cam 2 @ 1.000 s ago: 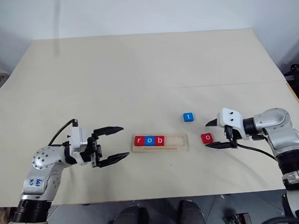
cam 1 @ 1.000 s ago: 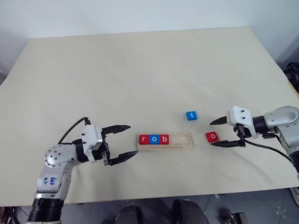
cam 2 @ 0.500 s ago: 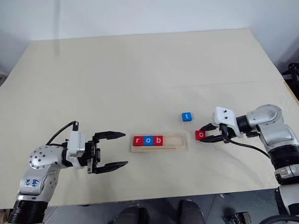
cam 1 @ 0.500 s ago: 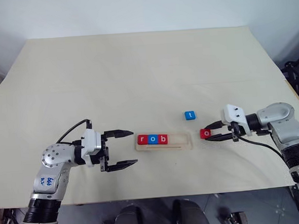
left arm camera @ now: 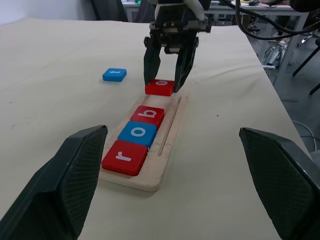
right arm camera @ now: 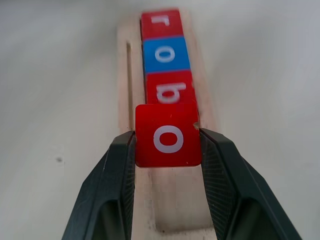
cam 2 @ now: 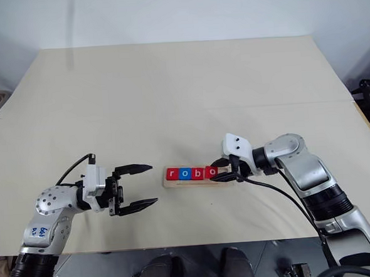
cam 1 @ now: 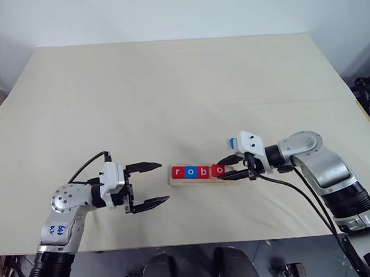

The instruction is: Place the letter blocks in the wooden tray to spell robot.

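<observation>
The wooden tray (cam 1: 194, 182) lies near the table's front edge. Its slot holds a red r (cam 1: 178, 173), a blue o (cam 1: 189, 172) and a red b (cam 1: 201, 171) side by side. My right gripper (cam 1: 228, 169) is shut on a red o block (right arm camera: 168, 135). It holds the block over the slot right beside the b. I cannot tell whether the block touches the tray. The blue t block (left arm camera: 114, 74) lies on the table just beyond the tray's right end. To the tray's left, my left gripper (cam 1: 155, 184) hangs open and empty, pointing at the tray.
The tray's right part (right arm camera: 167, 205) past the held block is bare wood. The beige table (cam 1: 170, 95) stretches wide behind the tray. Its front edge runs close below both arms.
My right gripper closed on the red o on the table right of the tray. It then carried the block left to the slot beside the b. The left gripper stayed put.
</observation>
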Controlling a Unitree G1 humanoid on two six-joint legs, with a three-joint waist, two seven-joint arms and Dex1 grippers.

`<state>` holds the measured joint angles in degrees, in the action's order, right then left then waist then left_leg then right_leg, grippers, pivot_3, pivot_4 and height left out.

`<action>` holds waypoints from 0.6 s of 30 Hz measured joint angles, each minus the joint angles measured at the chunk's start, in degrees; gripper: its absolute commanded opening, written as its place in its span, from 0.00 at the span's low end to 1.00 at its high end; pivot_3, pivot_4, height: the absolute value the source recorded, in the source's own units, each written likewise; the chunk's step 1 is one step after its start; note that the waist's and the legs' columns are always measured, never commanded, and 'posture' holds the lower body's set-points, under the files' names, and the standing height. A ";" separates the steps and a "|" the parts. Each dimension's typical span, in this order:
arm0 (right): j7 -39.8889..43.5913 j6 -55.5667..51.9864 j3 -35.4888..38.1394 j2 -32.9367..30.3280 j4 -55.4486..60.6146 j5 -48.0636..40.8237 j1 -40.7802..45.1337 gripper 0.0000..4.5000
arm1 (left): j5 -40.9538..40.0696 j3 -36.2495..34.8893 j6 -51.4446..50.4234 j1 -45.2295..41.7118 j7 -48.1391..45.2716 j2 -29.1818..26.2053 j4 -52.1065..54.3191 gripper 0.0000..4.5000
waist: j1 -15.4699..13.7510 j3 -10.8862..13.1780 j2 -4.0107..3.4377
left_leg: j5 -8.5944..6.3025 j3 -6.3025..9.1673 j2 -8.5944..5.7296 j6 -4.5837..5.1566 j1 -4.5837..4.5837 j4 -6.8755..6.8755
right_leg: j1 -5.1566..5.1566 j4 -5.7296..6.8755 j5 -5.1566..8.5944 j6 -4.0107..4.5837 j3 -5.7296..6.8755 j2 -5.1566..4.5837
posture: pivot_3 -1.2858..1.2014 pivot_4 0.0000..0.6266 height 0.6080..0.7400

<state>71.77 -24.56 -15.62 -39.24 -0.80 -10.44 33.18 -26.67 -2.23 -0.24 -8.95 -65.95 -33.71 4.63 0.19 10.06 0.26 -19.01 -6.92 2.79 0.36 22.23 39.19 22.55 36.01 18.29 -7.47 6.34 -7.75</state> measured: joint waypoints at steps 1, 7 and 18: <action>-0.14 0.72 -0.18 0.30 -0.72 0.40 0.08 0.32 | 0.00 0.00 -0.01 0.14 0.09 0.00 0.15 1.00 | 0.02 0.00 0.00 | 0.00 0.00 0.00 0.00 0.00 0.00 | 0.00 0.00 0.00 0.00 0.00 0.00 | 0.52 0.24 1.00; -0.57 2.16 -0.45 1.97 -2.84 1.48 1.03 0.32 | -0.01 0.00 -0.02 0.30 0.46 -0.02 0.96 1.00 | 0.03 0.00 0.00 | 0.00 -0.01 0.01 0.00 0.00 0.00 | 0.00 0.00 0.00 0.00 0.00 0.01 | 0.52 0.24 1.00; 2.14 0.59 0.60 -0.16 -1.04 -0.06 1.61 0.84 | -0.02 0.00 -0.04 0.27 1.16 -0.01 1.26 1.00 | -0.05 0.00 0.00 | 0.00 -0.01 0.00 0.00 0.00 0.00 | 0.00 -0.01 0.00 0.00 0.00 0.00 | 0.52 0.24 1.00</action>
<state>73.91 -23.98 -15.02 -39.40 -1.84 -10.50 34.79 -26.68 -2.23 -0.28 -8.67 -64.79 -33.73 5.89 0.14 10.06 0.27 -19.01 -6.93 2.79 0.36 22.24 39.19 22.55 36.01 18.29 -7.47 6.33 -7.75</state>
